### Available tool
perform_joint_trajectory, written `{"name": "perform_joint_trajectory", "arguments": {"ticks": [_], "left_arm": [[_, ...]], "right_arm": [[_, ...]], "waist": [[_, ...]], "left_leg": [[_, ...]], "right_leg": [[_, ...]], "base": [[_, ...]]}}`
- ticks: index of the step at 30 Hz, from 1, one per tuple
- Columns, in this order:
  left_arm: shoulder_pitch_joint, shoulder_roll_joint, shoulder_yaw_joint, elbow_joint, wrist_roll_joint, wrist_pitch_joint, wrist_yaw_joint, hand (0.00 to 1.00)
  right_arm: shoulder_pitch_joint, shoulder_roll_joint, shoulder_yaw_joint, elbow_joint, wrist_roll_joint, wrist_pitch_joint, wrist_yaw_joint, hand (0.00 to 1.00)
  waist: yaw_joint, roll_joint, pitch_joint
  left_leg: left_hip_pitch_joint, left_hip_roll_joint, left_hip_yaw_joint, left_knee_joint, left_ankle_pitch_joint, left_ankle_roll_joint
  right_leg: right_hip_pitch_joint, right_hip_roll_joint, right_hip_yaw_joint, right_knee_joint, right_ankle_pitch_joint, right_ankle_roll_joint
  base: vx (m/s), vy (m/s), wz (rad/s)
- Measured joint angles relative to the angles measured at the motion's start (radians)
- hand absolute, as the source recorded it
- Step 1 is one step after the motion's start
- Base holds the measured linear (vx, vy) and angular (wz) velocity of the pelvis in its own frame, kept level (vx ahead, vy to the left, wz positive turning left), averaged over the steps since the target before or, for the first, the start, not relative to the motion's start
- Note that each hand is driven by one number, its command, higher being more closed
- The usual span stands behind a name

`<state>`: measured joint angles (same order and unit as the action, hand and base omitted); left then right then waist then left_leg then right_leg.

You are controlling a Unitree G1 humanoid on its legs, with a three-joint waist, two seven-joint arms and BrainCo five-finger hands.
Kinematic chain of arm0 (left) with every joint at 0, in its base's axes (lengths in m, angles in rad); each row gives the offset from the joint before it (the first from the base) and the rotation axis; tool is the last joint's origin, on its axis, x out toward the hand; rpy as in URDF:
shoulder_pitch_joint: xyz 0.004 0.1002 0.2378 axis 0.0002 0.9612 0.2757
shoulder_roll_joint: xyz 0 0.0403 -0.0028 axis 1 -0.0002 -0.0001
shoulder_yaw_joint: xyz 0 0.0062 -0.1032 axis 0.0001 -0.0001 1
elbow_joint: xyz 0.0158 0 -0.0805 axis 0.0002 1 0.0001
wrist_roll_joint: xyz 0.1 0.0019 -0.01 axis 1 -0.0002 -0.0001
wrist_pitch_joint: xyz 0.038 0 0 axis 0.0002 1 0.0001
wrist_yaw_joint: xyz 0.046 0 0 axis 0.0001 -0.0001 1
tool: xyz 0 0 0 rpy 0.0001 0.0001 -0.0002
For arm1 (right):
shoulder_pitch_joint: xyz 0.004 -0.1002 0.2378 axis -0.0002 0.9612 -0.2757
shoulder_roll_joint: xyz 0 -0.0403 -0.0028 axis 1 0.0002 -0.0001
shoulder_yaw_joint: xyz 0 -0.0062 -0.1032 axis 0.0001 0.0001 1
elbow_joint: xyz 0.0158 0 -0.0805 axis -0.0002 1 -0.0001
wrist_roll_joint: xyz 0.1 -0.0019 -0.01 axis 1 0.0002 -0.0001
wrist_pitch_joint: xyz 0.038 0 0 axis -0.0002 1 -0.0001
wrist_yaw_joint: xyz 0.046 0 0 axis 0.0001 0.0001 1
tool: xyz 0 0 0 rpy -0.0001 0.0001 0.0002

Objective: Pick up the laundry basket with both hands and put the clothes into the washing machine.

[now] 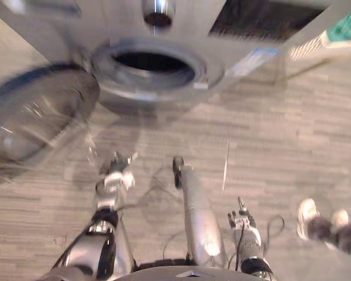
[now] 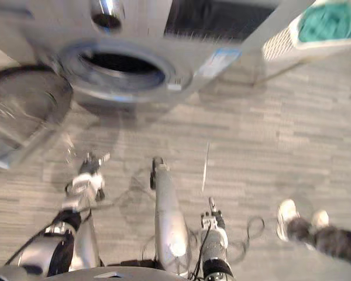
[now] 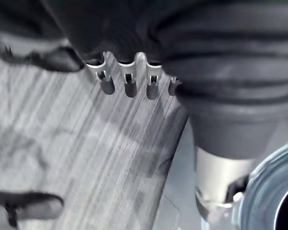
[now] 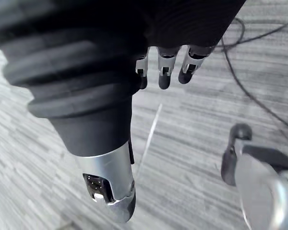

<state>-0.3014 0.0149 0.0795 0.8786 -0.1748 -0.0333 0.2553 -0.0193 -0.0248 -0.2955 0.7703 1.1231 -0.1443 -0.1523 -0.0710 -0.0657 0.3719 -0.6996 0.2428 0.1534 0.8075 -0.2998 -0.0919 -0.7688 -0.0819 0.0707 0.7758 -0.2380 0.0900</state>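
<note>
The white laundry basket (image 2: 281, 40) with teal clothes (image 2: 327, 22) in it stands on a chair at the far right, beside the washing machine (image 1: 251, 55). The machine's round drum opening (image 1: 152, 61) faces me, and its glass door (image 1: 35, 117) is swung open to the left. My left hand (image 1: 114, 175) hangs low over the floor in front of the door, its fingers (image 3: 129, 84) relaxed and holding nothing. On the right, my right hand (image 1: 243, 225) hangs near my side, well short of the basket, its fingers (image 4: 164, 76) also loose and empty.
A person's white shoes (image 1: 309, 213) stand on the grey plank floor at the lower right. A thin pale strip (image 1: 225, 167) lies on the floor between my hands. The open door takes up room at the left.
</note>
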Motion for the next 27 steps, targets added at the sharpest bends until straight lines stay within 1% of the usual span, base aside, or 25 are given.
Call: {"name": "perform_joint_trajectory", "arguments": {"ticks": [1,2,3,4,5,7,8,9,11,13,14,16,19,20,22,23,25,27], "left_arm": [[0.051,-0.004,0.0,0.008,0.091,0.014,-0.001,0.0],[0.084,-0.004,0.001,0.012,0.126,0.015,-0.002,0.0],[0.129,-0.005,0.001,0.022,0.171,0.015,-0.006,0.0],[0.184,-0.012,0.003,0.051,0.264,0.014,-0.025,0.0],[0.212,-0.021,0.009,0.062,0.3,0.014,-0.043,0.0],[0.257,-0.031,0.018,0.081,0.338,0.009,-0.061,0.0],[0.288,-0.034,0.025,0.096,0.345,0.008,-0.073,0.0],[0.304,-0.037,0.033,0.103,0.346,0.006,-0.082,0.0],[0.329,-0.046,0.047,0.13,0.342,-0.005,-0.093,0.0],[0.33,-0.053,0.061,0.144,0.331,-0.011,-0.098,0.0],[0.33,-0.057,0.076,0.165,0.318,-0.012,-0.11,0.0],[0.331,-0.055,0.081,0.18,0.293,-0.012,-0.116,0.0],[0.324,-0.053,0.098,0.203,0.253,-0.012,-0.122,0.0],[0.326,-0.052,0.1,0.204,0.247,-0.012,-0.128,0.0],[0.327,-0.042,0.099,0.22,0.234,-0.011,-0.132,0.0],[0.326,-0.038,0.099,0.226,0.233,-0.011,-0.132,0.0],[0.326,-0.026,0.095,0.243,0.225,-0.011,-0.133,0.0],[0.327,-0.021,0.093,0.256,0.223,-0.01,-0.133,0.0]], "right_arm": [[0.016,0.004,-0.001,0.012,-0.03,0.003,0.001,0.0],[0.022,0.005,-0.001,0.026,-0.038,0.004,0.001,0.0],[0.033,0.005,-0.003,0.04,-0.061,0.011,0.001,0.0],[0.061,0.004,-0.01,0.046,-0.104,0.02,0.014,0.0],[0.074,0.006,-0.028,0.053,-0.118,0.022,0.021,0.0],[0.093,0.008,-0.045,0.074,-0.151,0.024,0.023,0.0],[0.111,0.013,-0.069,0.076,-0.174,0.036,0.025,0.0],[0.118,0.015,-0.082,0.082,-0.19,0.04,0.03,0.0],[0.13,0.02,-0.134,0.126,-0.195,0.044,0.041,0.0],[0.129,0.022,-0.182,0.158,-0.227,0.05,0.041,0.0],[0.13,0.021,-0.231,0.19,-0.231,0.061,0.041,0.0],[0.131,0.02,-0.281,0.231,-0.256,0.066,0.04,0.0],[0.136,0.022,-0.355,0.286,-0.27,0.087,0.039,0.0],[0.137,0.021,-0.358,0.298,-0.278,0.089,0.039,0.0],[0.134,0.023,-0.389,0.319,-0.305,0.106,0.041,0.0],[0.132,0.023,-0.395,0.321,-0.305,0.106,0.041,0.0],[0.13,0.015,-0.395,0.33,-0.304,0.104,0.042,0.0],[0.128,0.01,-0.394,0.34,-0.303,0.1,0.042,0.0]], "waist": [[0.014,0.011,-0.021],[0.018,0.019,-0.043],[0.02,0.03,-0.08],[0.024,0.056,-0.129],[0.023,0.072,-0.157],[0.032,0.083,-0.203],[0.037,0.088,-0.24],[0.038,0.09,-0.262],[0.037,0.092,-0.32],[0.038,0.093,-0.33],[0.037,0.094,-0.344],[0.038,0.093,-0.356],[0.03,0.091,-0.359],[0.029,0.09,-0.363],[0.032,0.088,-0.377],[0.031,0.088,-0.377],[0.023,0.087,-0.377],[0.012,0.082,-0.38]], "left_leg": [[0.093,-0.009,0.017,-0.077,0.021,-0.001],[0.132,-0.015,0.025,-0.114,0.031,-0.002],[0.186,-0.025,0.035,-0.169,0.047,-0.001],[0.275,-0.04,0.048,-0.261,0.077,-0.001],[0.324,-0.05,0.054,-0.314,0.095,-0.001],[0.402,-0.064,0.075,-0.4,0.123,0.0],[0.459,-0.076,0.088,-0.47,0.147,-0.001],[0.487,-0.082,0.095,-0.508,0.162,-0.003],[0.557,-0.094,0.098,-0.633,0.218,-0.009],[0.606,-0.098,0.101,-0.698,0.25,-0.013],[0.639,-0.097,0.108,-0.744,0.27,-0.016],[0.667,-0.096,0.122,-0.777,0.281,-0.019],[0.704,-0.098,0.132,-0.796,0.284,-0.021],[0.707,-0.098,0.138,-0.798,0.283,-0.021],[0.726,-0.1,0.179,-0.813,0.28,-0.025],[0.731,-0.1,0.185,-0.813,0.278,-0.026],[0.754,-0.097,0.23,-0.811,0.261,-0.034],[0.767,-0.097,0.265,-0.81,0.249,-0.035]], "right_leg": [[0.085,-0.007,-0.001,-0.064,0.015,0.0],[0.122,-0.01,-0.003,-0.097,0.023,0.0],[0.169,-0.018,-0.005,-0.142,0.033,0.002],[0.258,-0.029,-0.015,-0.231,0.06,0.005],[0.311,-0.037,-0.025,-0.286,0.077,0.007],[0.377,-0.047,-0.028,-0.355,0.097,0.009],[0.424,-0.055,-0.033,-0.407,0.114,0.013],[0.448,-0.056,-0.036,-0.437,0.124,0.013],[0.514,-0.057,-0.057,-0.537,0.161,0.016],[0.559,-0.051,-0.063,-0.594,0.185,0.015],[0.595,-0.044,-0.065,-0.646,0.212,0.014],[0.624,-0.036,-0.056,-0.694,0.238,0.014],[0.67,-0.031,-0.05,-0.747,0.26,0.014],[0.671,-0.027,-0.044,-0.753,0.264,0.014],[0.666,-0.014,0.001,-0.775,0.283,0.011],[0.667,-0.012,0.011,-0.782,0.288,0.011],[0.664,0.001,0.063,-0.8,0.303,0.006],[0.658,0.01,0.106,-0.807,0.309,-0.001]], "base": [[0.2,-0.02,0.05],[0.19,-0.022,0.02],[0.23,-0.015,0.03],[0.23,0.002,0.07],[0.19,0.02,0.05],[0.13,0.041,-0.04],[0.13,0.037,-0.08],[0.14,0.024,-0.02],[0.13,0.003,0.07],[0.07,-0.007,0.0],[0.07,-0.007,-0.1],[0.07,-0.006,-0.17],[0.01,0.006,-0.12],[-0.01,-0.002,-0.31],[-0.02,-0.002,-0.51],[-0.03,0.003,-0.57],[-0.03,-0.004,-0.7],[-0.01,-0.008,-0.67]]}}
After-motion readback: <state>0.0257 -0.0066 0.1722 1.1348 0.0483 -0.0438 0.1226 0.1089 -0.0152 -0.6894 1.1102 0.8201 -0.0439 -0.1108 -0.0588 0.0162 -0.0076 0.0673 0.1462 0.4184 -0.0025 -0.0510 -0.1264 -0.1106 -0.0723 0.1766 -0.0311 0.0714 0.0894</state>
